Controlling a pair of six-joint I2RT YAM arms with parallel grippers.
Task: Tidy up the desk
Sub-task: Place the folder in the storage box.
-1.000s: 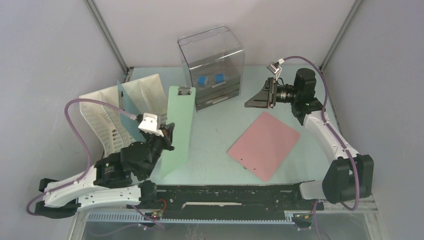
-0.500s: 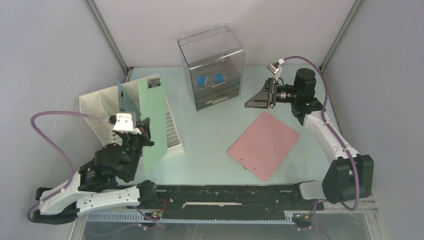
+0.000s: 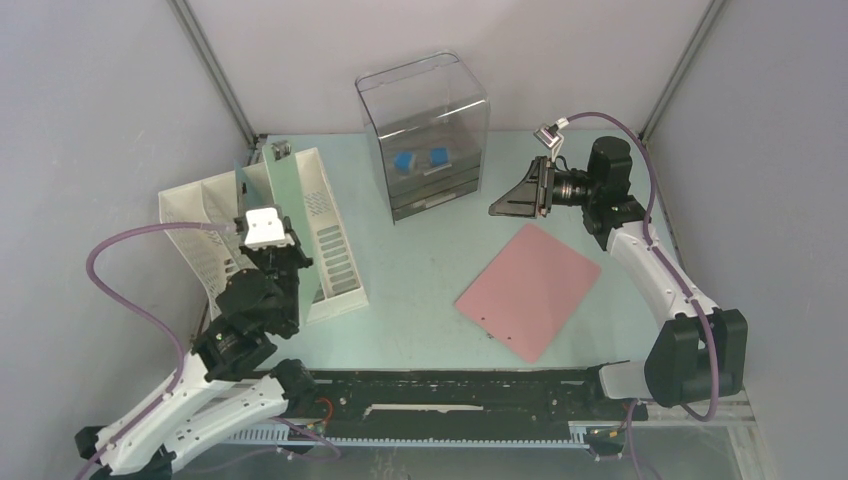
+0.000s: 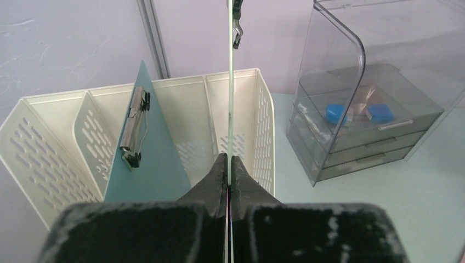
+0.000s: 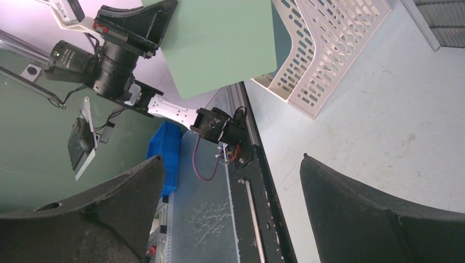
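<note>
**Two ways the green clipboard could miss its slot**

The counter [image 3: 430,320] lies pale between grey walls, under everything. On its left stands the rack [image 3: 335,255], with a blue clipboard [image 4: 143,148] leaning in a middle slot. A pink board [image 3: 528,290] lies flat to the right. The green clipboard [image 4: 229,82] stands upright at the rack's rightmost slot; how deep it sits, I cannot tell. The left pincer [image 4: 228,164] is clamped on its near side edge. Lowered off-line, the clipboard could catch a divider and shove the light rack. Held by one side, it could also swivel. The right pincer [image 5: 233,159] hangs wide open and empty.
</note>
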